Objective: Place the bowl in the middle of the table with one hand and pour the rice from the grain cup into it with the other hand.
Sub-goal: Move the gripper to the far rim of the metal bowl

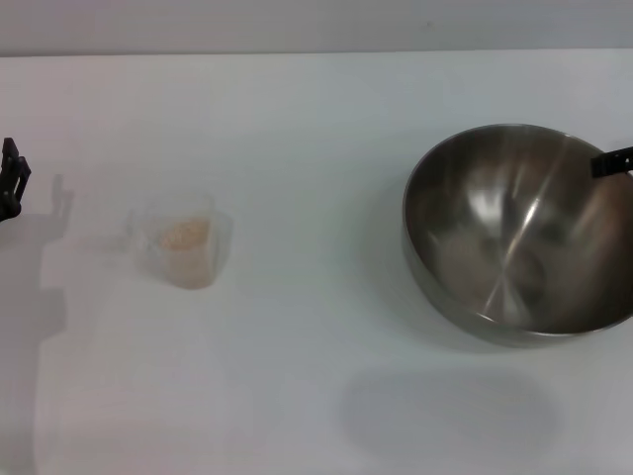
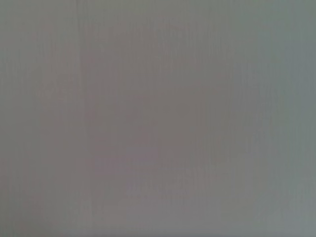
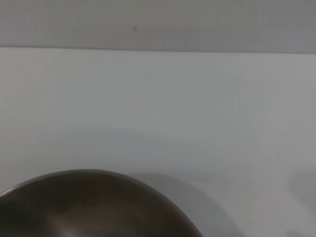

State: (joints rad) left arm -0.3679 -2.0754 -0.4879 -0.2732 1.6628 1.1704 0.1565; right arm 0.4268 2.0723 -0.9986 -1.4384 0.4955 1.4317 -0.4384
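The bowl (image 1: 519,233) is seen on the right side of the table (image 1: 316,119), upright, with a shadow lying on the table in front of it. Whether it is resting on the table or lifted to be carried to the middle cannot be told.

The right gripper (image 1: 613,161) is seen only as 1 dark piece at the bowl's far right rim, at the edge of the head view. It looks to be touching the rim, but whether the bowl is pinched there, and how wide its fingers are, cannot be told. In the right wrist view, only the bowl's rim (image 3: 94,205) and bare table are shown.

The grain cup (image 1: 183,242) is standing upright on the left side, well apart from the bowl. The rice (image 1: 185,235) is inside it, so nothing has been poured yet.

The left gripper (image 1: 12,180) is seen at the left edge, near the cup but not touching it. Nothing is held by it. Whether its fingers are spread cannot be told.
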